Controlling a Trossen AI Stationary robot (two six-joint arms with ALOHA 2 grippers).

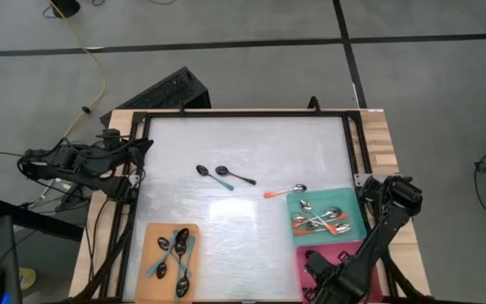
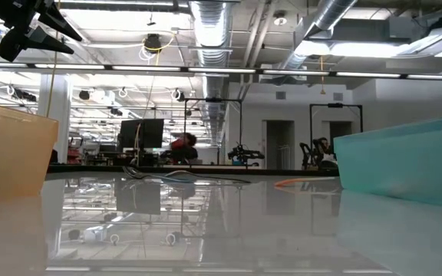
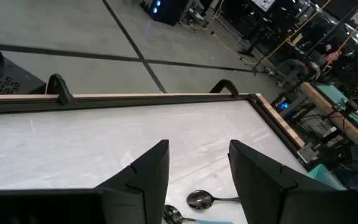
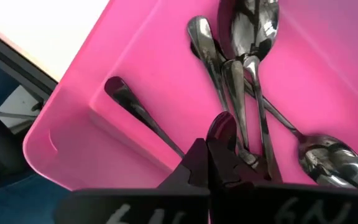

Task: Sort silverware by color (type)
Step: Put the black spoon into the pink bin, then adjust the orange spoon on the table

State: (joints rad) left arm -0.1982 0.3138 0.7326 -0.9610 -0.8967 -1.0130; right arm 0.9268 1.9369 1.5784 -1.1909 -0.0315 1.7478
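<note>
Two spoons lie mid-table: a teal-handled one and a black one. An orange-handled spoon lies beside the teal tray, which holds orange-handled spoons. Teal-handled spoons lie in the orange tray. Plain metal spoons lie in the pink tray. My right gripper is low over the pink tray, pointing down, shut on a metal spoon. My left gripper waits open above the table's left edge. My right gripper pinches a plain metal spoon between its two fingertips, coming from above and pointing down. One end sticks out from the fingers over the pink tray's floor. The fingers hide the spoon's other end and whether it rests on anything.
A black frame borders the white table top. Bare table lies between the orange tray and the teal tray. In the low view, the orange tray's wall and the teal tray's wall stand at either side.
</note>
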